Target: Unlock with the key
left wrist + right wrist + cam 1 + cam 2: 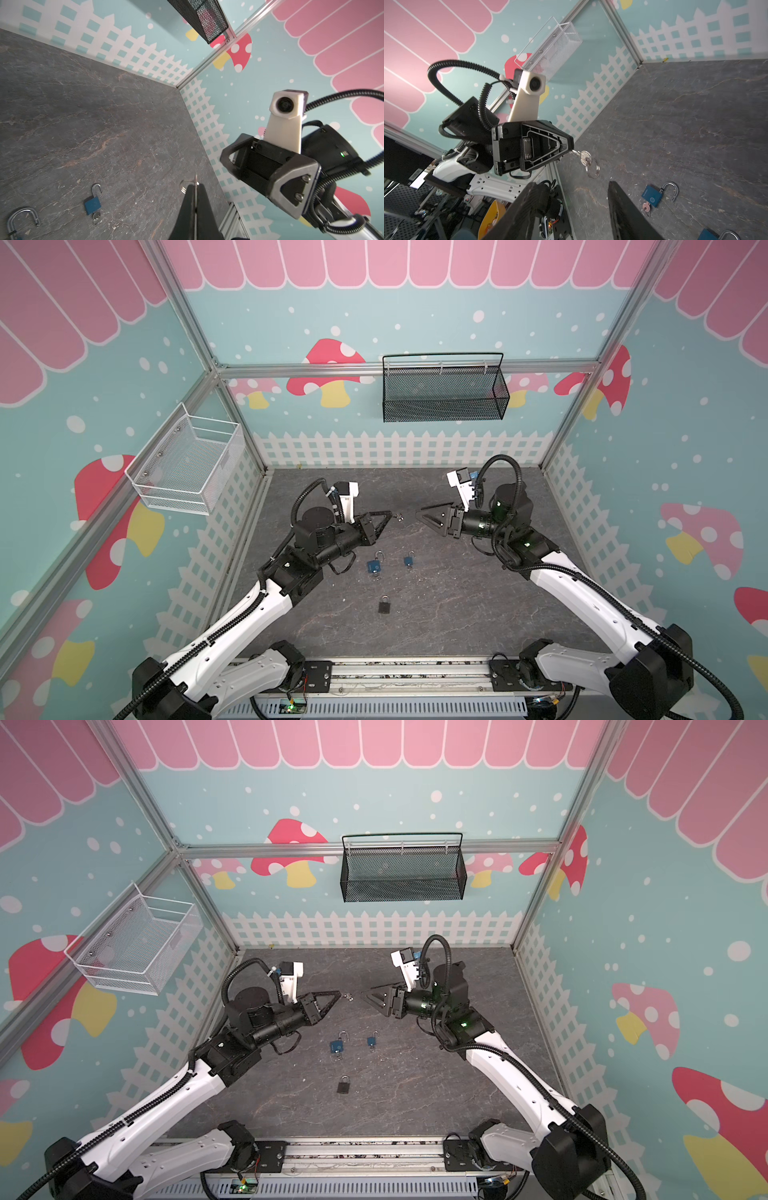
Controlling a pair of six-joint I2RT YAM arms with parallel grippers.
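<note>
Black padlock (385, 605) lies on the surface (457, 614), larger blue padlock (375, 565) and smaller blue padlock (409, 560) behind it, both shackles open. Left tool (390, 515) pinches the key (399, 516) by its blade, above the surface; right tool (420, 517) faces it, jaws apart, empty

floor (436, 614): dark marbled | walls (291, 315): teal, mushrooms | white basket (187, 464) | black basket (444, 393)

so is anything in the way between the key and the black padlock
Nothing visible blocks it. The key, pinched in the left hand, has a clear line to the black padlock. Two blue padlocks lie either side of that line, apart from each other, leaving a gap.
</note>
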